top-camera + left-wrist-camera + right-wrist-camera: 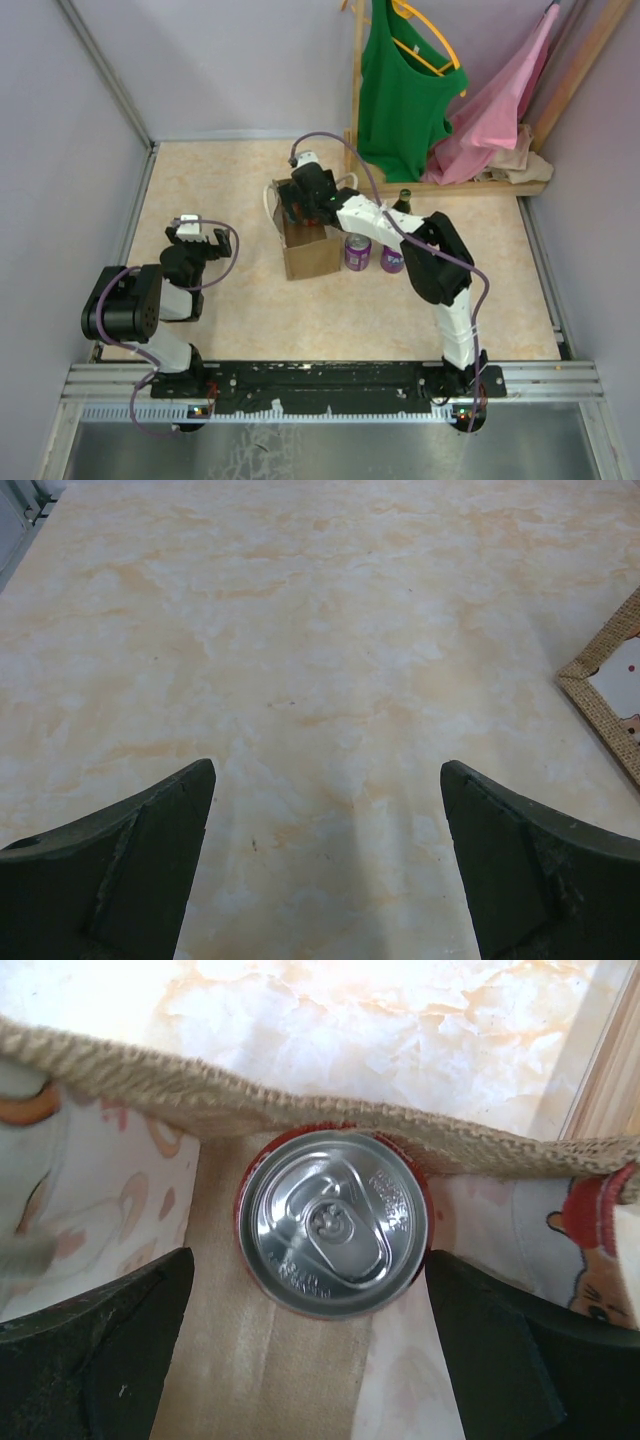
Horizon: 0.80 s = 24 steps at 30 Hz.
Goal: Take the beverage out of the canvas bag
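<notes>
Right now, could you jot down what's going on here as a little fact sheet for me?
Bag: canvas bag, standing open on the table
Drink inside: red can, upright, silver top showing, against the bag's wall
Right claw: open, in the bag's mouth, one finger on each side of the can
Left claw: open, holding nothing, over bare tabletop
Outside the bag: two purple cans standing beside it
</notes>
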Each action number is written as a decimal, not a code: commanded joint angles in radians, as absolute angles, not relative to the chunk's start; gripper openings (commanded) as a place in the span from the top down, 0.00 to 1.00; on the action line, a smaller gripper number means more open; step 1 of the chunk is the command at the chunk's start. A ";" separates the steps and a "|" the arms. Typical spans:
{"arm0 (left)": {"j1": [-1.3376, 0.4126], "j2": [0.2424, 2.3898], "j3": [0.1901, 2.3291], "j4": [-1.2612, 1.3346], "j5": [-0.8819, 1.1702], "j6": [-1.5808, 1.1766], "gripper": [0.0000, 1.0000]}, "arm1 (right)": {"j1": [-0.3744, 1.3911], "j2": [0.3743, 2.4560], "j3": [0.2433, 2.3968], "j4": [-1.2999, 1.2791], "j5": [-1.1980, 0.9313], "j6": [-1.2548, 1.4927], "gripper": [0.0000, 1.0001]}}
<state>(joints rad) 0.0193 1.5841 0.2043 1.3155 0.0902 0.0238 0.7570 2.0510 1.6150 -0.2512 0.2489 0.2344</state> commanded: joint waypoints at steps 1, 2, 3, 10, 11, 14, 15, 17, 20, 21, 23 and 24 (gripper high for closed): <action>0.017 1.591 0.215 1.328 0.098 0.029 0.00 | 0.762 2.108 1.701 -0.215 0.329 0.208 0.01; 0.018 1.591 0.215 1.328 0.098 0.028 0.00 | 0.763 2.122 1.720 -0.215 0.338 0.201 0.01; 0.018 1.591 0.216 1.328 0.098 0.029 0.00 | 0.765 2.141 1.735 -0.217 0.343 0.197 0.01; 0.018 1.591 0.216 1.328 0.098 0.029 0.00 | 0.781 2.174 1.769 -0.219 0.370 0.175 0.82; 0.018 1.590 0.216 1.328 0.098 0.029 0.00 | 0.785 2.167 1.764 -0.217 0.375 0.171 0.98; 0.018 1.592 0.216 1.327 0.098 0.029 0.00 | 0.803 2.134 1.739 -0.202 0.376 0.142 1.00; 0.018 1.591 0.216 1.327 0.098 0.029 0.00 | 0.812 2.117 1.728 -0.194 0.381 0.127 1.00; 0.018 1.592 0.216 1.327 0.098 0.030 0.00 | 0.833 2.078 1.708 -0.177 0.390 0.102 1.00; 0.018 1.591 0.216 1.327 0.098 0.029 0.00 | 0.860 2.005 1.697 -0.159 0.392 0.069 1.00; 0.017 1.591 0.216 1.327 0.098 0.029 0.00 | 0.868 1.980 1.695 -0.152 0.393 0.062 1.00; 0.018 1.592 0.216 1.327 0.098 0.029 0.00 | 0.879 1.923 1.685 -0.133 0.387 0.051 1.00; 0.018 1.591 0.216 1.326 0.098 0.029 0.00 | 0.882 1.891 1.675 -0.120 0.385 0.048 1.00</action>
